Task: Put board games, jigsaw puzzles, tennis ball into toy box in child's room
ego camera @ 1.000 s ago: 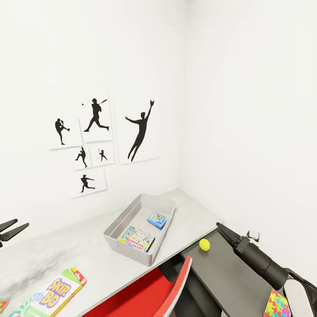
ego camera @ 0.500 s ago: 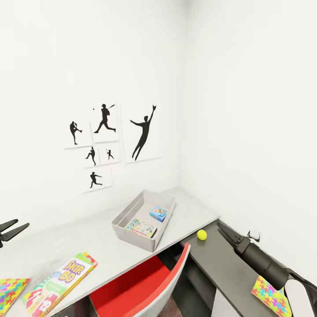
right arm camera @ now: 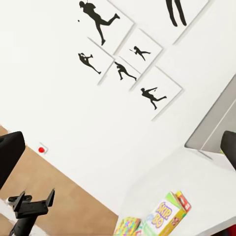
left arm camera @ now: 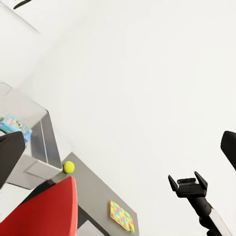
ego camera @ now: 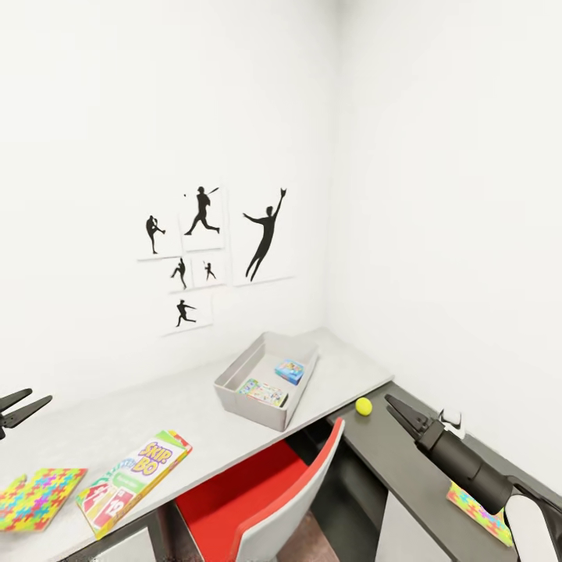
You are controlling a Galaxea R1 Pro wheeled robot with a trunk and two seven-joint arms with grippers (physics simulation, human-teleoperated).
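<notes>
1. Toy box (ego camera: 269, 380) sits on the grey tabletop (ego camera: 156, 414), toward 12 o'clock from the robot. Two flat boxes lie inside it: a blue one (ego camera: 289, 371) and a pale one (ego camera: 263, 392).
2. Still outside: Skip-Bo game (ego camera: 133, 480) at 9 o'clock near the tabletop's front edge, with a puzzle (ego camera: 39, 497) just beside it, further toward 9 o'clock.
3. Ball (ego camera: 364, 406) rests on the dark side tabletop (ego camera: 398, 476) at 1 o'clock. A second puzzle (ego camera: 478, 511) lies on the same surface at 4 o'clock, partly hidden by the right arm.
4. Right gripper (ego camera: 393, 406): fingers spread, empty, tip near the ball but apart from it. Left gripper (ego camera: 19, 408): fingers spread, empty, at 9 o'clock above the tabletop.
5. Red chair (ego camera: 273, 499) stands between the robot and the box.
6. Risks, by judgement:
   - A fingertip nudging the ball would send it rolling off the edge.
   - Flat puzzle and game offer little edge to pinch; fingers may slip or push them along.
   - The chair back could snag an arm reaching for the box.
</notes>
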